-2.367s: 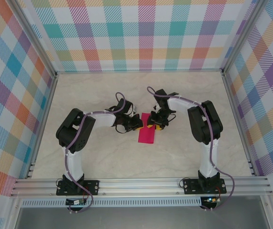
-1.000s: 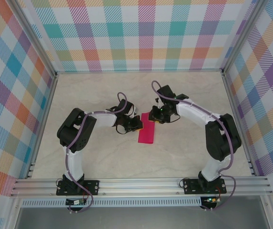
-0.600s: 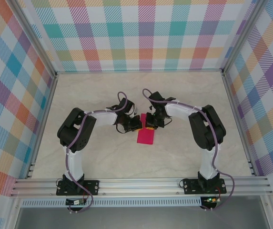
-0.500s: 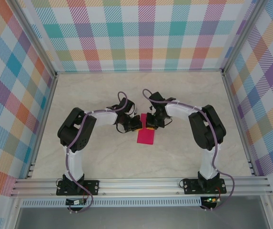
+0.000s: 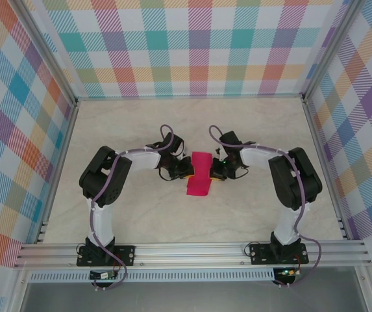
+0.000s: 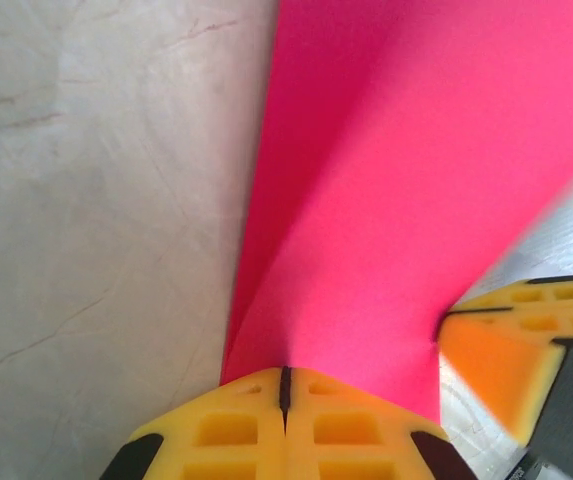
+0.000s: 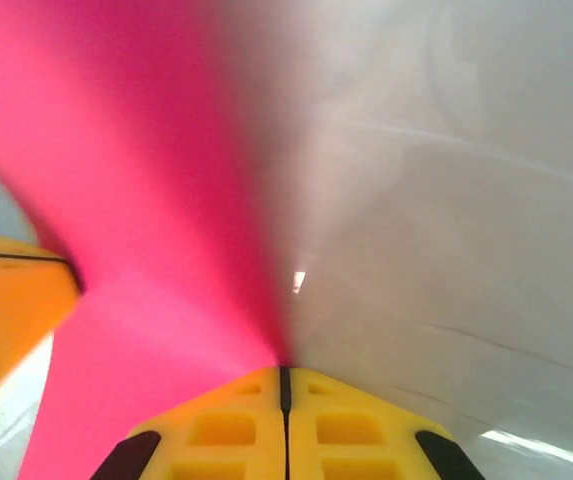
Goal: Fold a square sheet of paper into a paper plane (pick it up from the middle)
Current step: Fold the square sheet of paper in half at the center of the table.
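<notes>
The square sheet of paper [image 5: 198, 175] is magenta-pink and folded into a narrow strip, bowed up off the table mid-way between the arms. My left gripper [image 5: 186, 170] is shut on its left edge. In the left wrist view the paper [image 6: 396, 180] rises straight out of the closed yellow jaws of the left gripper [image 6: 285, 376]. My right gripper [image 5: 214, 174] is shut on the right edge. In the right wrist view the paper [image 7: 116, 200] runs into the seam of the right gripper [image 7: 285, 374]. The paper plane is not made yet.
The beige marble-look table [image 5: 140, 208] is boxed in by checkered walls [image 5: 192, 45] and aluminium rails [image 5: 192, 250]. The two grippers face each other a paper's width apart; the right gripper's fingers [image 6: 511, 340] show in the left wrist view.
My right gripper closed on the strip's right edge. The paper has lifted and bowed between the grippers. The left gripper stayed shut in place.
</notes>
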Robot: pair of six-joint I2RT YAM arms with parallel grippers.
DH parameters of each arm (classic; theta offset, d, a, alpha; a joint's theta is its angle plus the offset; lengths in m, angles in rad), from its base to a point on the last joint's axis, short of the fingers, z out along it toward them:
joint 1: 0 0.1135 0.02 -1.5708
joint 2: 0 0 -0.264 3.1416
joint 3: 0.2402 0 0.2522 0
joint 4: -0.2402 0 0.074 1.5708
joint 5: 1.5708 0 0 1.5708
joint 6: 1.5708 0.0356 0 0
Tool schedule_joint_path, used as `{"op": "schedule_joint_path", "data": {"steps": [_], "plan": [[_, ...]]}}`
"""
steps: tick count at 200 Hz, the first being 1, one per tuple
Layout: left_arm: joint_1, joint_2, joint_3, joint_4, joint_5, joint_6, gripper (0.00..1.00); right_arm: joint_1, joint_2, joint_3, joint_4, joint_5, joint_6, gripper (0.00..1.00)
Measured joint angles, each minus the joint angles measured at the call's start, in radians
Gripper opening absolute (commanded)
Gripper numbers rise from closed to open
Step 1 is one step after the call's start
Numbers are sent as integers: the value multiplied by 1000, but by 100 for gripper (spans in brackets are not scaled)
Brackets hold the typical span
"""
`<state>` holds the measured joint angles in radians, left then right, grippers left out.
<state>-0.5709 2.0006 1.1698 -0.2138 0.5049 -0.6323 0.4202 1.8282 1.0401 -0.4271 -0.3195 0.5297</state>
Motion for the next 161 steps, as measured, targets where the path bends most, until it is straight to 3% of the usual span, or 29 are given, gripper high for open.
{"op": "schedule_joint_path", "data": {"steps": [31,60,109,161], "plan": [[0,0,-2,3,1,-3,0,-47,-54,-19,-29,27,3,9],[0,0,-1,3,2,-3,0,-24,-93,2,-10,-1,8,10],[0,0,-1,2,2,-2,0,47,55,110,61,-81,8,9],[0,0,-1,0,-1,-2,0,13,114,90,106,-120,5,9]]}}
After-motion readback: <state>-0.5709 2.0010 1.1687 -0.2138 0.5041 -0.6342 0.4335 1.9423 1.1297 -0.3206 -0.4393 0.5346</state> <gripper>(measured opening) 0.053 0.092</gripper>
